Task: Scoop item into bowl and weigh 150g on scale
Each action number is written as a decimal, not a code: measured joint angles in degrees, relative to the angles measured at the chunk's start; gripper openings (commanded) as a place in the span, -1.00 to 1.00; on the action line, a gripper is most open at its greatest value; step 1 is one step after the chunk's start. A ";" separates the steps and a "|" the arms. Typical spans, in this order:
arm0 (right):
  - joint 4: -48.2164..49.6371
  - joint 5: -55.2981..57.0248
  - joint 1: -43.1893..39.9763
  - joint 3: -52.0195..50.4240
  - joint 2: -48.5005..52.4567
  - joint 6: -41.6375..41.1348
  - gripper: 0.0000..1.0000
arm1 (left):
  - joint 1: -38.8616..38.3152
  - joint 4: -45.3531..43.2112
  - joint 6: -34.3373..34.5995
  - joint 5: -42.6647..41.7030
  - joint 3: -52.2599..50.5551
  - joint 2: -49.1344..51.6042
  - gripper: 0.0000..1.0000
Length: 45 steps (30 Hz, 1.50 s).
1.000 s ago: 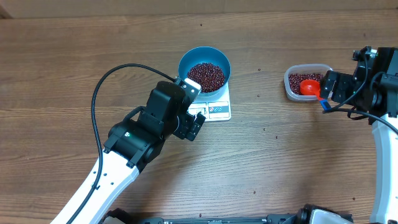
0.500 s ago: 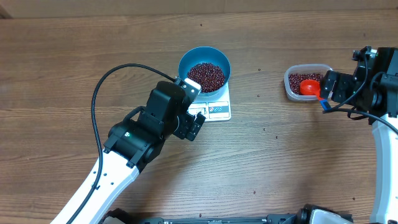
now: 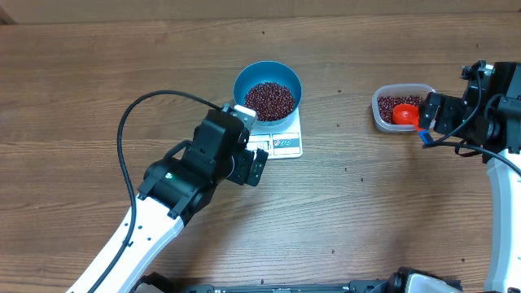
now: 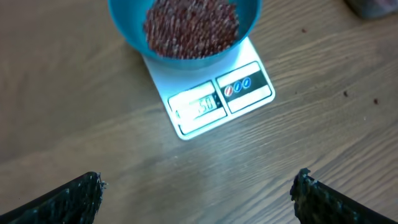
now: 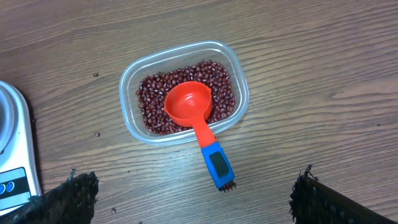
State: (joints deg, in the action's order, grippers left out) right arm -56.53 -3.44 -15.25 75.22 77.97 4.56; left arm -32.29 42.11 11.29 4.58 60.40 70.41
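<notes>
Currently: both grippers released; bowl of beans seated on scale.

On the wooden table point(image 3: 366, 228), the left gripper point(image 4: 196, 198) hangs with jaws spread wide and empty, just off the display edge of the scale point(image 4: 249, 87). The right gripper point(image 5: 193, 200) is likewise spread and empty, near the tub point(image 5: 127, 102). The blue bowl point(image 3: 269, 68) sits on the white scale; display digits are blurred. A red scoop point(image 5: 188, 102) lies in the clear tub, blue handle over the rim. Dark red beans point(image 3: 269, 99) fill the bowl's bottom; more remain in the tub.
</notes>
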 measured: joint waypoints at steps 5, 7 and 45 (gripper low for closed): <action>0.07 -0.02 0.02 0.00 0.00 0.04 1.00 | -3.23 -9.53 8.57 0.68 -10.88 0.37 0.99; 0.02 -0.02 0.02 0.00 0.00 0.04 1.00 | -5.92 -15.45 11.54 1.03 -17.46 0.68 0.99; 0.00 -0.04 0.02 0.00 0.00 0.17 1.00 | -4.35 -25.86 12.07 2.73 -16.96 13.38 0.99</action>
State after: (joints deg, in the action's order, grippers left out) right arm -56.53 -3.49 -15.22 75.22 77.97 4.73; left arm -36.64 16.25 23.35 7.31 43.44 83.79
